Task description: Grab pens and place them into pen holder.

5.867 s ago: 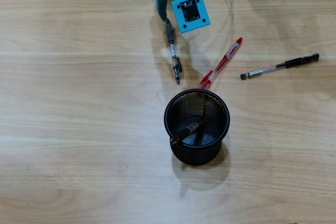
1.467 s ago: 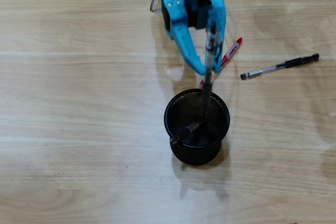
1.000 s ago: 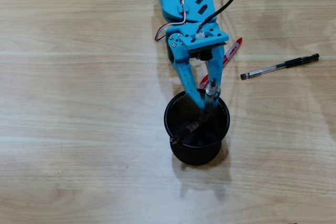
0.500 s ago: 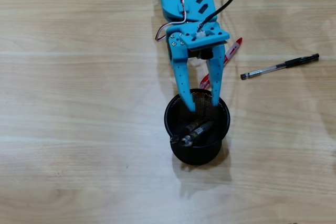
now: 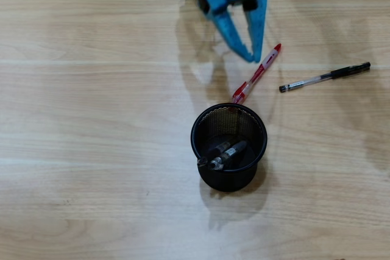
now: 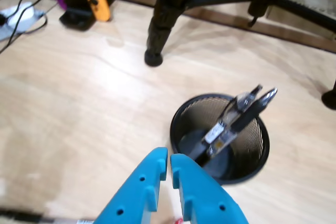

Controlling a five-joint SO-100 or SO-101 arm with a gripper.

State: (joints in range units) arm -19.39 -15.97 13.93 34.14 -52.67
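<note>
The red pen [image 5: 258, 72] is lying just below and beside the blue gripper [image 5: 255, 52], its long axis running diagonally toward the pen holder [image 5: 203, 120]. The gripper is hovering empty, fingertips nearly closed. Two pens [image 5: 222, 153] are leaning inside the holder.

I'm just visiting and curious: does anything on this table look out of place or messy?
Nothing is damaged or spilled. Two pens lean inside the pen holder, but a red pen and a black pen lie loose on the table.
</note>
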